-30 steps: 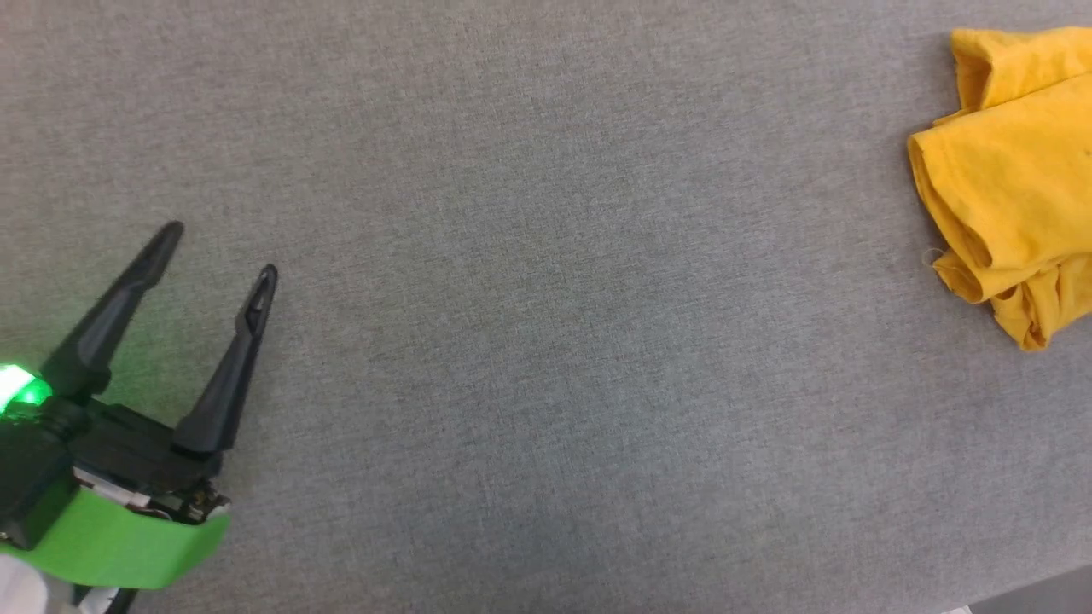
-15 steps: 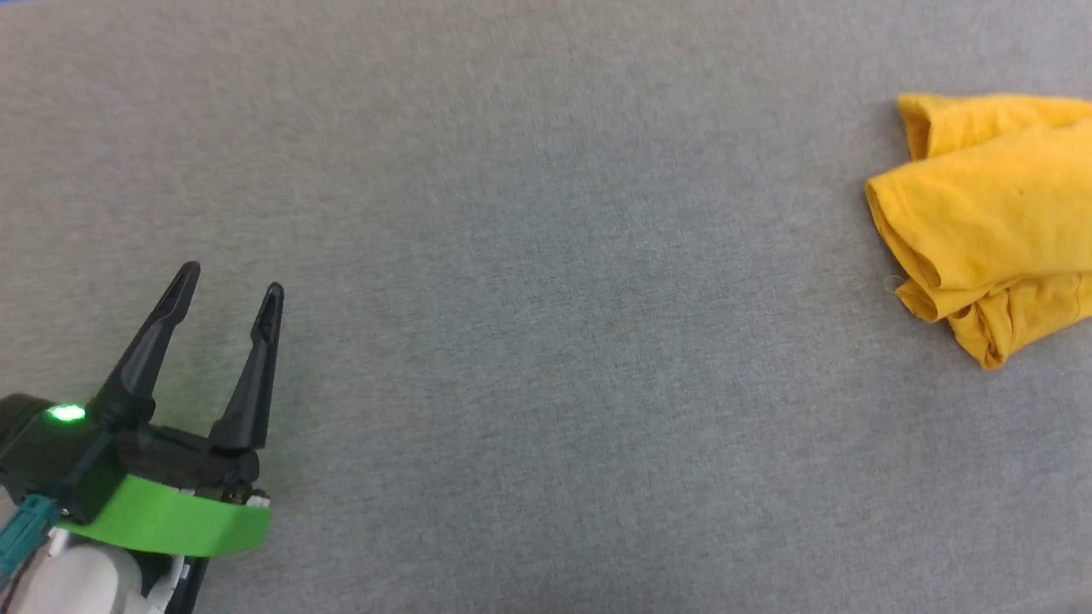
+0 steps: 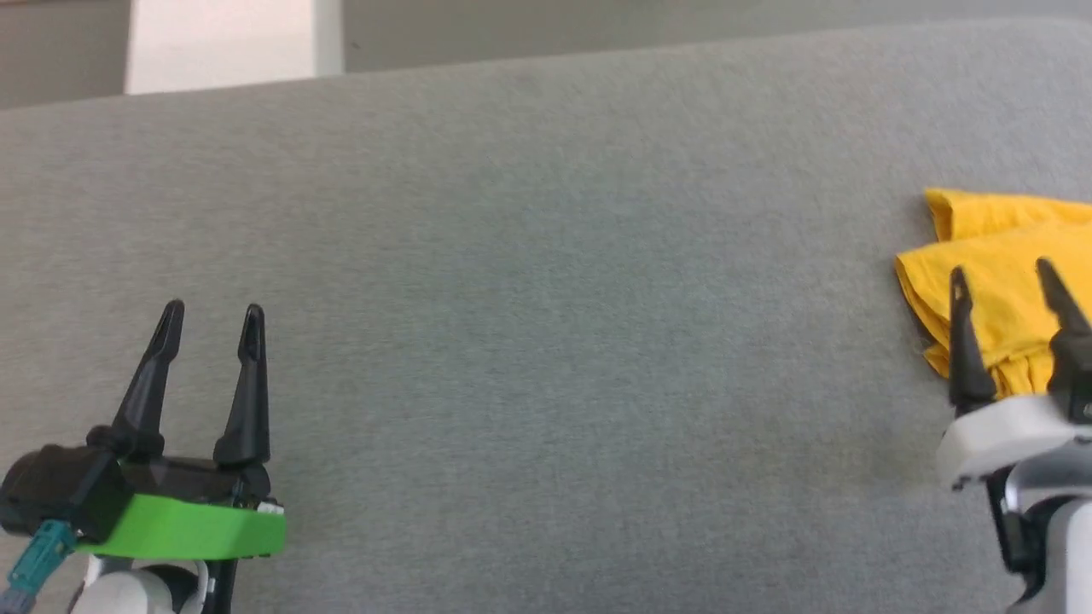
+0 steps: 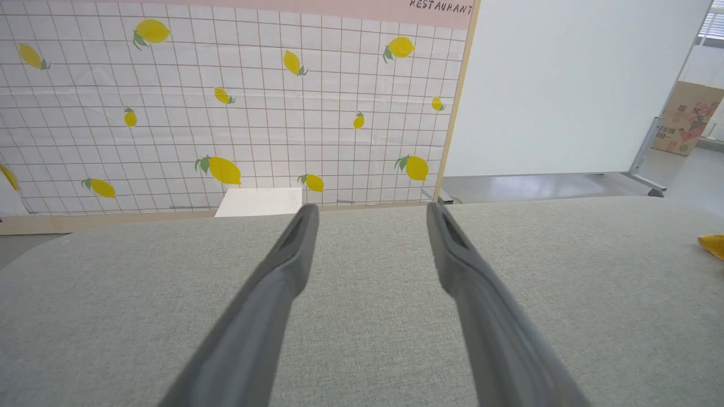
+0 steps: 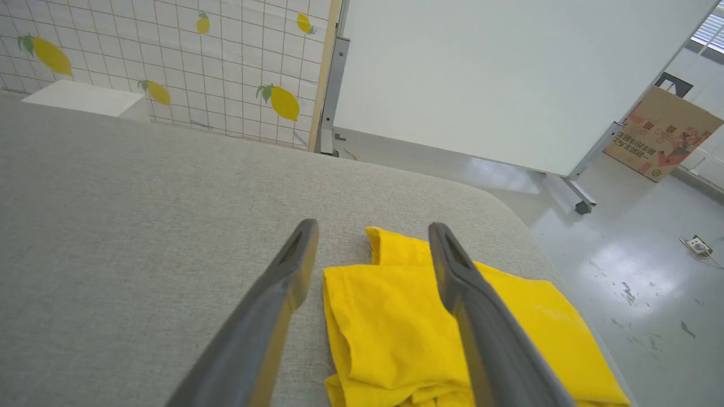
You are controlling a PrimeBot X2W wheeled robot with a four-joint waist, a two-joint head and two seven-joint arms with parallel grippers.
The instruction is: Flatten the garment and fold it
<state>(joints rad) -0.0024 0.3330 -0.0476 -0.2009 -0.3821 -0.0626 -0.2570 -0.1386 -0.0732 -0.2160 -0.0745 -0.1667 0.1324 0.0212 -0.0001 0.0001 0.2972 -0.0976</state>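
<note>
The garment (image 3: 1007,281) is a bright yellow T-shirt lying folded in a bundle at the right end of the grey table (image 3: 546,281); only plain yellow cloth shows. In the right wrist view the garment (image 5: 390,328) lies just beyond and below the fingers. My right gripper (image 3: 1005,273) (image 5: 373,229) hovers open over the bundle's left part, holding nothing. My left gripper (image 3: 212,314) (image 4: 370,209) stands open at the lower left, far from the garment, above bare table. A yellow corner of the garment (image 4: 712,246) peeks in at the right edge of the left wrist view.
The table's far edge (image 3: 546,55) runs along the top of the head view. Beyond it stand a lemon-print tiled wall (image 4: 226,102), a white box (image 4: 257,202), a white panel on a wheeled stand (image 5: 498,73) and a cardboard box (image 5: 662,133) on the shiny floor.
The head camera has tilted up, bringing the table's far edge into view. My right gripper has come into view by the garment. The left gripper's fingers now point straight up the view.
</note>
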